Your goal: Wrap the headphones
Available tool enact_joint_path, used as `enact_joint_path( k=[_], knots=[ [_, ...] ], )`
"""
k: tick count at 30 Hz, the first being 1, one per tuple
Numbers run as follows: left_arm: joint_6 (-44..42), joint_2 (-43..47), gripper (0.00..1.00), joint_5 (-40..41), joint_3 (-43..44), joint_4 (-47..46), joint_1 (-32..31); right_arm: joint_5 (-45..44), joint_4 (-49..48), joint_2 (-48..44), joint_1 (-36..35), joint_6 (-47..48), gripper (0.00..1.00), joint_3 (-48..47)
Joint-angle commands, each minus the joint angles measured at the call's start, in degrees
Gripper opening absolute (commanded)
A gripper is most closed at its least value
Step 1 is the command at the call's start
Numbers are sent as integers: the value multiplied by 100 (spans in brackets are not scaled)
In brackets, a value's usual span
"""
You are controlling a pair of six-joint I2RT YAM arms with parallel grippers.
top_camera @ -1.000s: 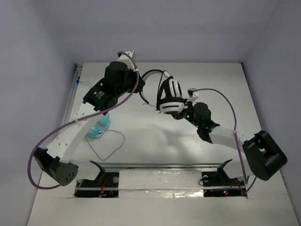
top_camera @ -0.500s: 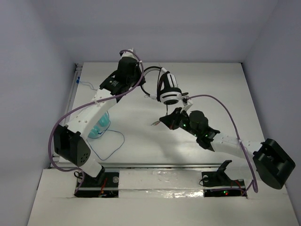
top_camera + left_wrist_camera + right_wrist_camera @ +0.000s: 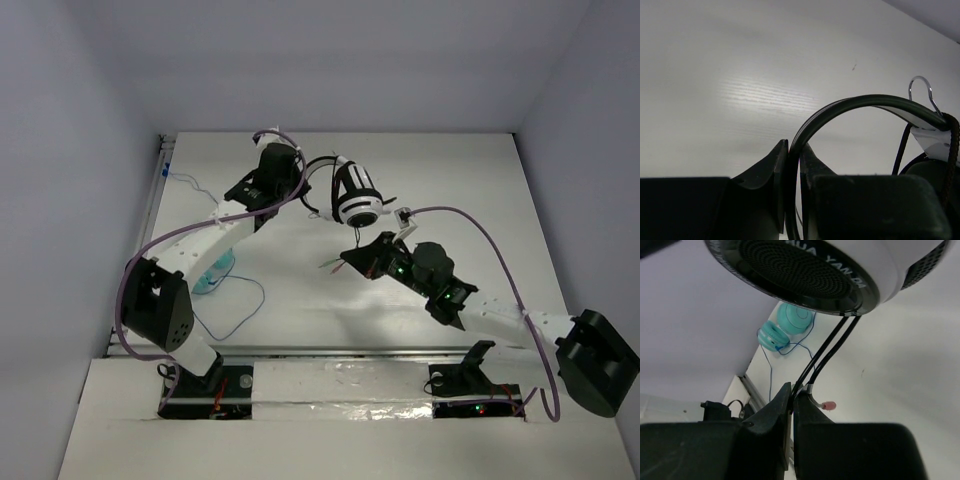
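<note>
Black-and-white headphones (image 3: 358, 200) between both outstretched arms (image 3: 195, 245)

A white table (image 3: 470, 180) sits boxed in by plain pale walls (image 3: 340, 60) (faintly lilac) — soft light sheens its surface, and a metal rail (image 3: 330, 351) lines the near edge.
</note>
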State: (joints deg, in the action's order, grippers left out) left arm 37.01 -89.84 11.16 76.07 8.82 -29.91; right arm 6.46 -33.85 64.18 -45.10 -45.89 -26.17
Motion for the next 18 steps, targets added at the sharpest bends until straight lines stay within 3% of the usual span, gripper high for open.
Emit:
enact_joint_path(
  k=[1,7,12,18],
  knots=[
    [867,81,0,871,-215,-1619,223,533,-421,-248,-218,-254,0,-19],
    [1097,142,0,1038,-918,-1857,117,137,-420,-29,-218,-499,0,-388],
    [1395,353,0,1318,-1603,-2095,-137,-1011,-342,181,-218,-1526,0,-590],
    [1607,319,0,1231,-2017,-2244,-313,-1444,-939,560,-218,-2800,0,-775]
  ],
)
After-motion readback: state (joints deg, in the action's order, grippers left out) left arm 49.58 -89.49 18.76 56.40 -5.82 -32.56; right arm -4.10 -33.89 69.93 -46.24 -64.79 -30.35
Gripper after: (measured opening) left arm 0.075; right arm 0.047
